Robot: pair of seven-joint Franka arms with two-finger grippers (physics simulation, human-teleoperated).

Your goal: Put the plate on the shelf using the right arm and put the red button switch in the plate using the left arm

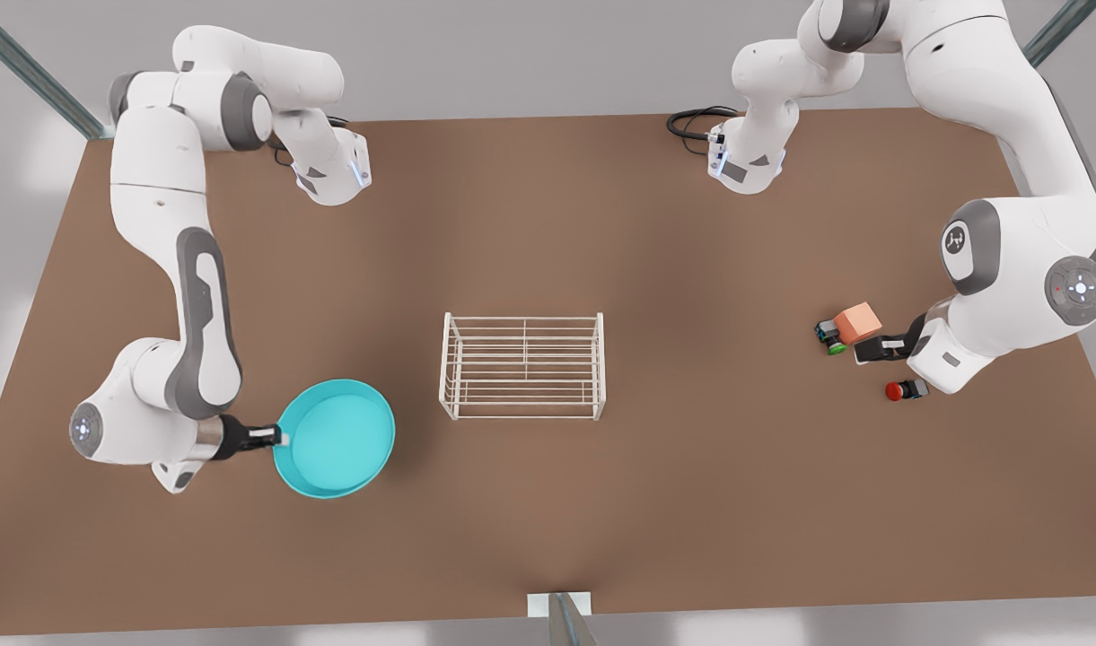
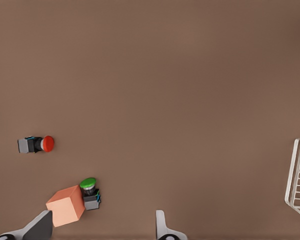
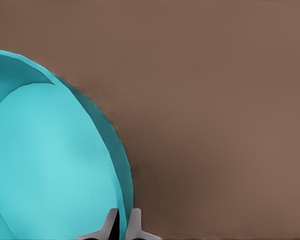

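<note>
Plate (image 1: 337, 438), lower left of front view, rim pinched by right gripper (image 1: 276, 437), not yet on shelf (image 1: 522, 365) at centre. Left gripper (image 1: 873, 348), right side, fingers apart; red button switch (image 1: 904, 390) untouched. 0 of 2 placements done.

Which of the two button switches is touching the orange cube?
The green-capped switch: it stands right against the cube. The red button switch lies on its side, apart from both, on bare table.

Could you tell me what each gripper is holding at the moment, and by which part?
The right gripper pinches the plate by its rim. The left gripper holds nothing, open above the table near the orange cube.
</note>
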